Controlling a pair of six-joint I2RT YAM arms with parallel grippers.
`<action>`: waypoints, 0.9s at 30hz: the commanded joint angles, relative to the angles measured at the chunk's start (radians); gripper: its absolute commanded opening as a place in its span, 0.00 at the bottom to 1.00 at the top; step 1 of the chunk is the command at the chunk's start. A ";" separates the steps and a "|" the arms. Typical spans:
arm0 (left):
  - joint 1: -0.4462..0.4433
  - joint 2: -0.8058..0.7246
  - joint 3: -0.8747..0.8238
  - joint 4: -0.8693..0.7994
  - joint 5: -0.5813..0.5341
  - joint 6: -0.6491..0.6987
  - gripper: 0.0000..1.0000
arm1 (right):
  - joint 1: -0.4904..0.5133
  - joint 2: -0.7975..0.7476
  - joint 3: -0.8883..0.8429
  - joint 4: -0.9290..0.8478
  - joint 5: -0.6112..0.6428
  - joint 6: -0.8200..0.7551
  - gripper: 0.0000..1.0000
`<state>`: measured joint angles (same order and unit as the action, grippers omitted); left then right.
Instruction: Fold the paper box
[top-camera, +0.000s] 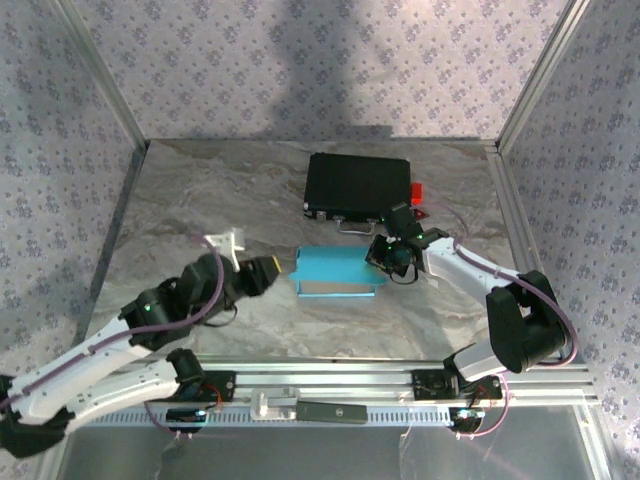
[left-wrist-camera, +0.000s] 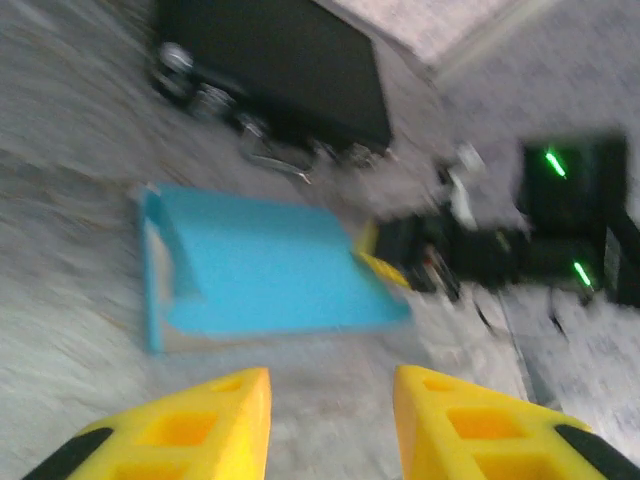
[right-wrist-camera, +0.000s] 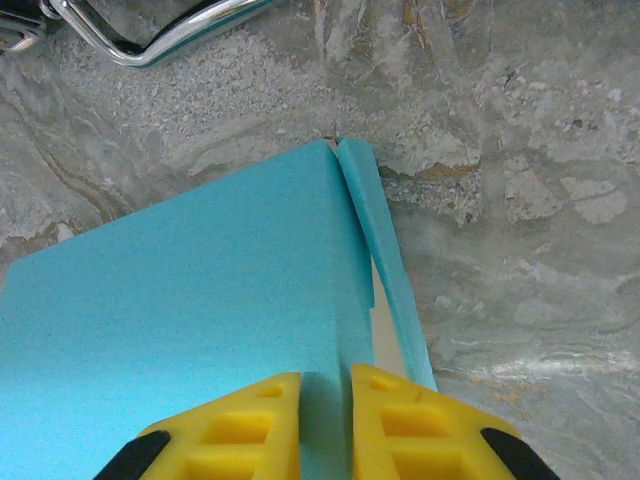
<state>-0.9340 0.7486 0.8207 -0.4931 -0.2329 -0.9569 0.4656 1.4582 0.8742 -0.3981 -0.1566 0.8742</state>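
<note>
Right gripper (right-wrist-camera: 325, 425): jaws drawn nearly together, with a thin blue panel edge pinched between the yellow fingers (right-wrist-camera: 225, 435). It was judged to be clamped on the paper box (right-wrist-camera: 180, 300) at its right-hand end. Just beyond the fingers, a narrow side flap (right-wrist-camera: 385, 260) stood slightly off the main panel, with a pale sliver of underside showing in the gap.

Left gripper (left-wrist-camera: 330, 420): jaws apart, nothing between them, bare table (left-wrist-camera: 330, 345) under the gap. The box (left-wrist-camera: 270, 265) lay straight ahead of these jaws, near but not touching.

From above, the box (top-camera: 335, 270) sat on the table (top-camera: 200, 200) mid-field, cyan side up. Its long axis ran left to right, on a line between the two grippers. The right gripper (top-camera: 392, 255) was on the right short end; the left gripper (top-camera: 268, 272) was just off the left short end and pointed along the axis.

Nearer arm: the right one, already in contact. The left one had a short gap to cross.

At the box's left end a flap (left-wrist-camera: 160, 260) appeared raised. The left wrist view was blurred, so whether it stood upright or only tilted could not be told.

The black case (top-camera: 358, 185) lay behind the box, apart from it.

Judgement: the right arm was pinning the box, and the coming move looked to be the left arm's, straight in along the long axis at the left-end flap.
</note>
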 joint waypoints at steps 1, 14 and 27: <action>0.210 0.132 -0.041 0.092 0.290 0.086 0.34 | 0.007 0.014 0.010 -0.074 0.054 -0.013 0.17; 0.240 0.569 -0.046 0.376 0.454 0.110 0.35 | 0.022 0.035 0.032 -0.089 0.076 -0.022 0.17; 0.202 0.623 -0.114 0.445 0.434 0.089 0.33 | 0.039 0.059 0.029 -0.070 0.078 -0.015 0.16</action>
<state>-0.7185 1.3643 0.7189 -0.0990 0.1905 -0.8566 0.4938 1.4937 0.9028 -0.4297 -0.0921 0.8665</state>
